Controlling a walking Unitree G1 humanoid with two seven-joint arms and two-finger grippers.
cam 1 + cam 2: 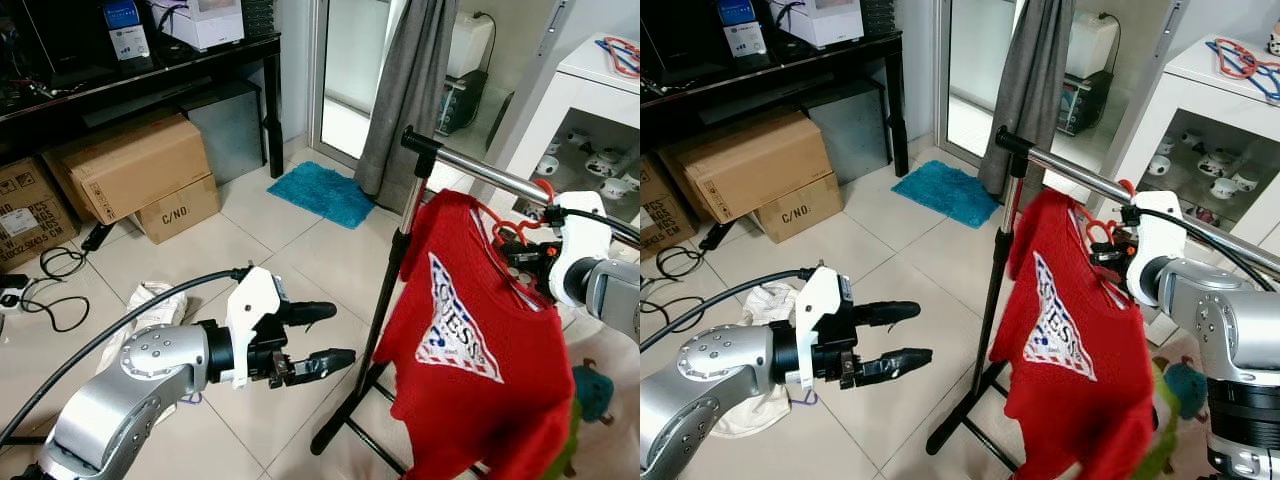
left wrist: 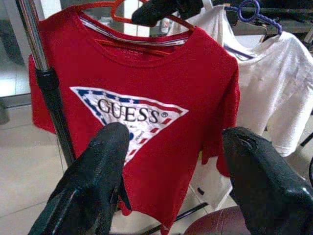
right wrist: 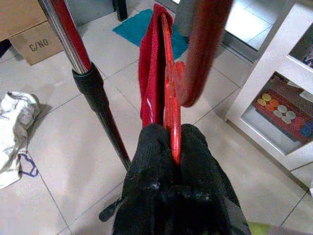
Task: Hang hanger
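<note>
While the right gripper [image 3: 172, 147] pinches the red hanger [image 3: 170, 93] tight, a red T-shirt [image 1: 480, 370] hangs from it at the steel rail [image 1: 480, 172], right of centre. Left gripper [image 1: 318, 338] hovers wide apart, near left of the rack's pole [image 1: 385, 290].

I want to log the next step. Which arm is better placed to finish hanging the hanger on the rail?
The right. The right gripper is shut on the red hanger just beside the rail. The left gripper hangs open, lower and short of the rack, holding nothing.
</note>
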